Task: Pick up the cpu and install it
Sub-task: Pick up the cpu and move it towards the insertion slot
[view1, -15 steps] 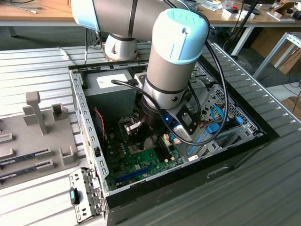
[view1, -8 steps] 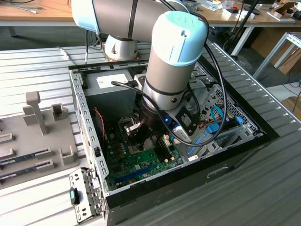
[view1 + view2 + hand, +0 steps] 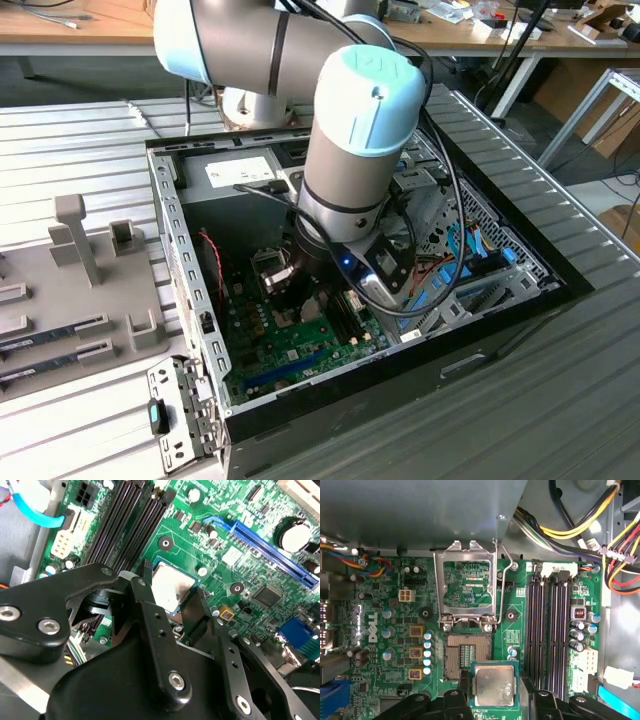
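Observation:
The cpu (image 3: pixel 494 684), a small square chip with a silver top and green rim, sits between two black fingers (image 3: pixel 463 686), with my gripper (image 3: pixel 494 692) shut on it. It hangs just above the green motherboard (image 3: pixel 385 605), beside the open socket (image 3: pixel 465 654) and overlapping one corner of it. The socket's metal frame (image 3: pixel 467 555) stands lifted. In the second wrist view the cpu (image 3: pixel 169 584) shows past the fingers (image 3: pixel 150 615), held by the gripper (image 3: pixel 172 600). In the exterior view the gripper (image 3: pixel 288 285) is down inside the black computer case (image 3: pixel 420 370).
Black memory slots (image 3: pixel 547 625) run beside the socket. Yellow and black cables (image 3: pixel 570 525) and a grey power-supply box (image 3: pixel 420 510) lie past the raised frame. A blue expansion slot (image 3: pixel 272 547) crosses the board. On the exterior view's left stands a grey fixture tray (image 3: pixel 70 300) with memory sticks.

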